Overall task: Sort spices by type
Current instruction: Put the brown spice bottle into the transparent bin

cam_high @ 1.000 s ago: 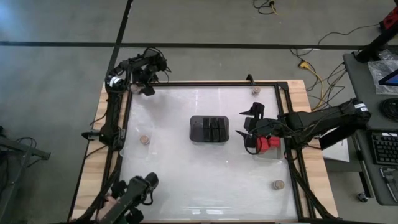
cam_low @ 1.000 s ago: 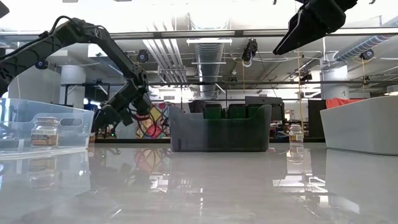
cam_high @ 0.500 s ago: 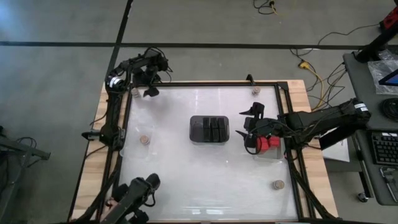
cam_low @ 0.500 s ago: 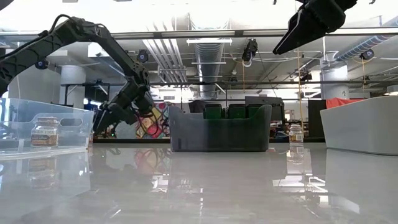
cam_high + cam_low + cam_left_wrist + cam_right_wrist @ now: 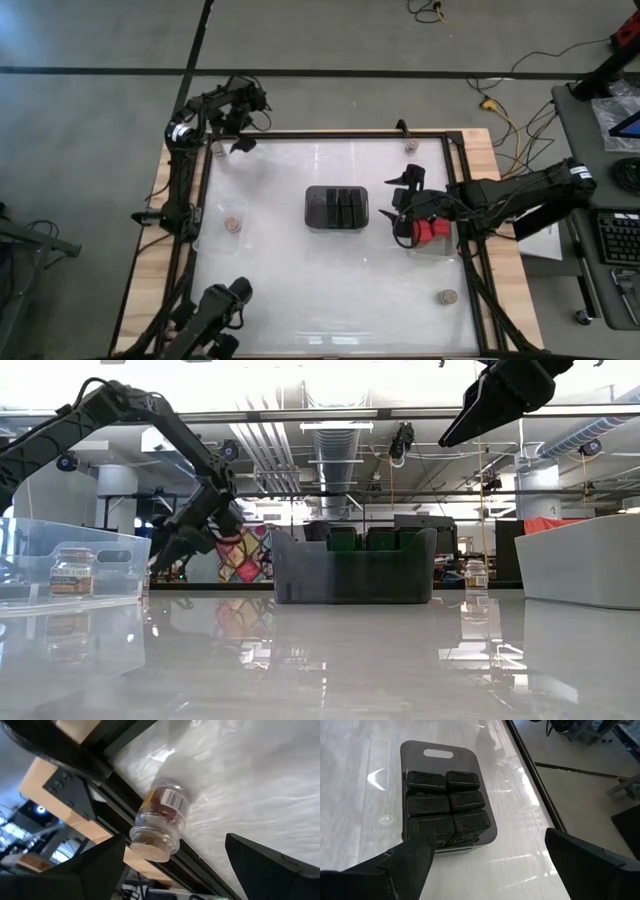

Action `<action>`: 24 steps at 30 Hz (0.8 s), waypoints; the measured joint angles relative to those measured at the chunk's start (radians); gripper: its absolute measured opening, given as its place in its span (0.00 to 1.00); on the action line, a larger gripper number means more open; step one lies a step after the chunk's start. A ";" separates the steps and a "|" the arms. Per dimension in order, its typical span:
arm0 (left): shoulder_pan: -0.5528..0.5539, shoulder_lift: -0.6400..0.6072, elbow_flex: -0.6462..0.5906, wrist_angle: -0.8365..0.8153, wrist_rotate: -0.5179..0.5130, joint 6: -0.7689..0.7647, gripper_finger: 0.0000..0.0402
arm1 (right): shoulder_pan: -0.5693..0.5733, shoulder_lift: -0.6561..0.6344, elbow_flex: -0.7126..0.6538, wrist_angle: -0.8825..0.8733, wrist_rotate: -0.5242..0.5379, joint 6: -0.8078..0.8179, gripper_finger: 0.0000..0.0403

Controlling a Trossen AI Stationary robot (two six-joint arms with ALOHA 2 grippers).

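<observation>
High view: the dark tray (image 5: 336, 208) sat at the table's centre with the grey-black blocks (image 5: 346, 207) packed inside it, evidently the finished group, while red blocks (image 5: 433, 232) lay gathered in a clear tray at three o'clock; tan-topped jars remained scattered, one at nine o'clock (image 5: 232, 225), one at five o'clock (image 5: 447, 296), one at one o'clock (image 5: 411, 146) and one in the eleven o'clock corner (image 5: 218, 149), so the jars were probably the kind left to collect. The left gripper (image 5: 238, 143) reached to that eleven o'clock corner, jaws spread wide and holding nothing; the right gripper (image 5: 404, 195) waited between the dark tray and the red blocks, likewise wide and empty. Low view: the left arm arched high and bent down so that its gripper (image 5: 190, 540) hung above the surface; a jar stood in a clear bin (image 5: 70, 560) at nine o'clock; the right gripper (image 5: 500, 400) hung at one o'clock. Left wrist view: a jar (image 5: 161, 819) lay framed between the spread fingers (image 5: 97, 870), beside the table's black rail, not yet touched. Right wrist view: six blocks (image 5: 449, 805) filled the tray in two rows beyond open fingers (image 5: 405, 865).
</observation>
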 joint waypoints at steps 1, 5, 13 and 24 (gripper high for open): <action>0.001 0.001 -0.004 0.000 -0.001 -0.010 0.81 | 0.000 0.000 0.000 0.000 0.000 0.000 0.91; -0.001 0.001 -0.007 0.001 -0.028 -0.052 0.81 | 0.000 0.000 0.000 0.000 0.000 0.000 0.91; -0.004 0.000 -0.009 0.001 0.002 -0.079 0.81 | 0.000 0.000 0.000 -0.003 0.000 0.005 0.91; -0.016 -0.060 -0.044 0.003 0.026 -0.112 0.81 | 0.000 0.000 0.001 -0.013 0.000 0.012 0.91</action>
